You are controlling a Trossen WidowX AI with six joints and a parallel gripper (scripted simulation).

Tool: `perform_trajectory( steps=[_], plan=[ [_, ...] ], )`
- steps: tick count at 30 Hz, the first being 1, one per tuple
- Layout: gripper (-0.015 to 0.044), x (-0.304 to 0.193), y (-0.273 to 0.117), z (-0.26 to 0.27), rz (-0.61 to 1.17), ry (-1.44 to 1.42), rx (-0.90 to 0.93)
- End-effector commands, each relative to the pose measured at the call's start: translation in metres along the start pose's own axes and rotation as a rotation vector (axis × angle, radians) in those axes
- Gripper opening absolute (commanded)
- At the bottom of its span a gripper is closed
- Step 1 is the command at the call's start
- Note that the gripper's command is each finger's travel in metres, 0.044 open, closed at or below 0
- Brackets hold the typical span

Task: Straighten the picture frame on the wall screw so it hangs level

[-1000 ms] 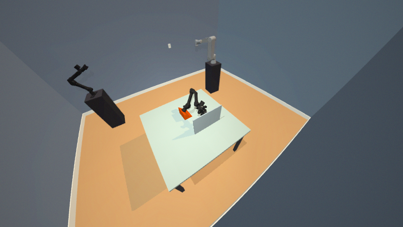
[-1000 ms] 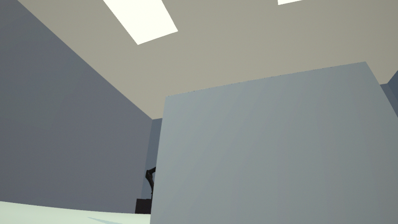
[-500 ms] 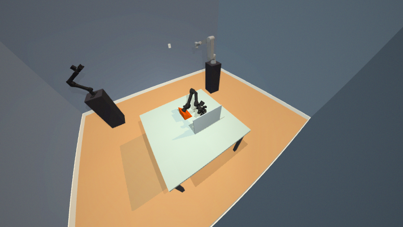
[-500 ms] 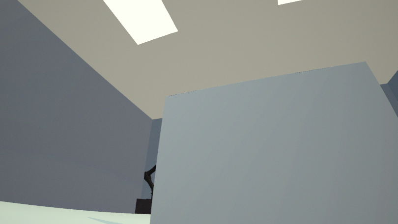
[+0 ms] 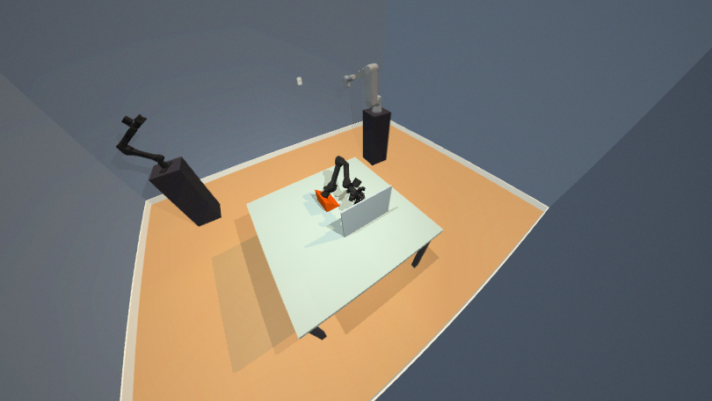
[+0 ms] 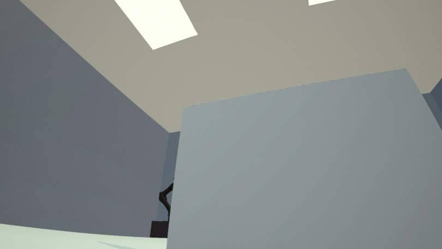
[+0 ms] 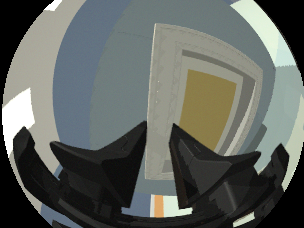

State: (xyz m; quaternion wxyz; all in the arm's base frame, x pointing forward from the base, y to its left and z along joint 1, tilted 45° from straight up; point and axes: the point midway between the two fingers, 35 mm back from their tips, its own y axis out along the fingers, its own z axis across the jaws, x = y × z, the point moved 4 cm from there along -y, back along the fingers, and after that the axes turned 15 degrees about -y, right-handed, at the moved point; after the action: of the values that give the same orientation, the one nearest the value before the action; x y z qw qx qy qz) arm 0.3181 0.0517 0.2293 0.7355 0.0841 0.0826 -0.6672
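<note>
The picture frame [image 7: 163, 100], pale with a carved border and a mustard-coloured picture, is in front of the upright grey panel [image 7: 117, 85] in the wrist view. My gripper [image 7: 158, 126] is open, with the frame's near side edge showing in the gap between its fingers, close to one corner. In the top view my gripper [image 5: 357, 198] is low behind the panel [image 5: 367, 213], and the frame cannot be made out there. In the exterior view the panel [image 6: 303, 160] hides frame and gripper. The screw and notched strip are hidden, and I cannot tell the frame's tilt.
The panel stands on a pale table [image 5: 308, 279]. An orange base piece [image 5: 326, 201] is at the foot of my arm. Two other arms stand apart from the table, a black one [image 5: 141, 151] on a dark pedestal [image 5: 186, 193] and a pale one [image 5: 371, 84] on another pedestal [image 5: 375, 136].
</note>
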Motion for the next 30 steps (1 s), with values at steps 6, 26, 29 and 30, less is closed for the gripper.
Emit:
perform_trajectory(
  steps=[6,26,29,30],
  plan=[
    [0.0000,0.0010,0.0000,0.0004,-0.003,0.005,0.005],
    [0.0000,-0.0015,0.0001,-0.0052,-0.003,0.005,0.005],
    [0.0000,-0.0021,0.0001,-0.0049,0.004,0.001,0.002],
    [0.0000,-0.0022,0.0001,-0.0048,0.005,0.000,0.001]
  ],
)
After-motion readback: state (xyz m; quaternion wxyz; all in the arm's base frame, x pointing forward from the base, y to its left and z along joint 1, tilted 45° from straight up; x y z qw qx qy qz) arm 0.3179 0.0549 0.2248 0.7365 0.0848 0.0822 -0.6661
